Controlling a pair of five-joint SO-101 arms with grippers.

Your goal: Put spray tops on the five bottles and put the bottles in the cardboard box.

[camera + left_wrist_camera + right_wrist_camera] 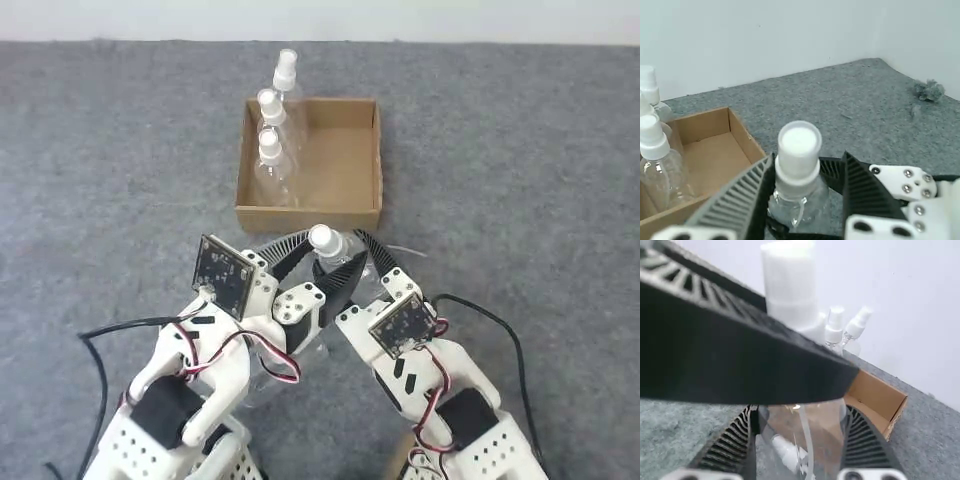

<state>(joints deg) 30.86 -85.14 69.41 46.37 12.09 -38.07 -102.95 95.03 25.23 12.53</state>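
In the high view the left arm (200, 385) lies at 7 o'clock and points toward 1 o'clock. The right arm (445, 385) lies at 5 o'clock and points toward 11. Their wrists meet at centre. The left gripper (807, 167) is part open around the bottle (790, 200) just under its top, and the right gripper (799, 415) clamps the bottle's body.

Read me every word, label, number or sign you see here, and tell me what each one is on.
None can be read.
Cardboard box: plain, no print.
Boxed bottles and held bottle: clear, no labels.
Circuit boards: marks too small to read.
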